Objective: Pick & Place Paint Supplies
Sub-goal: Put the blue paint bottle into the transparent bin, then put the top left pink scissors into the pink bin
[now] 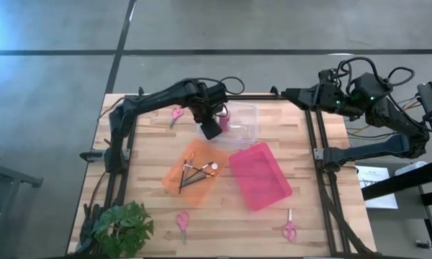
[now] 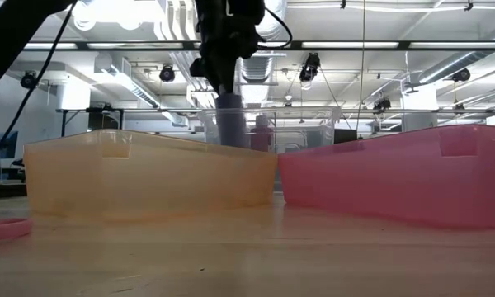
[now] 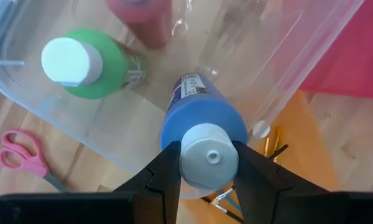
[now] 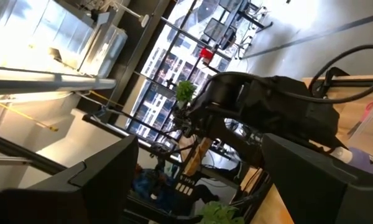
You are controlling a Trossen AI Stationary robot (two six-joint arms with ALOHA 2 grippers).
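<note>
Three bottles (image 3: pixel 87 62) inside clear bin (image 1: pixel 246 124), behind two trays (image 1: pixel 194 176) side by side

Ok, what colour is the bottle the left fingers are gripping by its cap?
Blue, with a white cap; the blue bottle shows best in the left wrist view.

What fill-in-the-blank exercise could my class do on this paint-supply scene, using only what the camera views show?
1. The left gripper is shut on the white cap of the ____ bottle.
2. The green bottle lies inside the ____ bin.
3. The paintbrushes lie in the ____ bin.
4. The right gripper, off to the side of the table, has its fingers ____.

Missing words: blue; clear; orange; open
</note>
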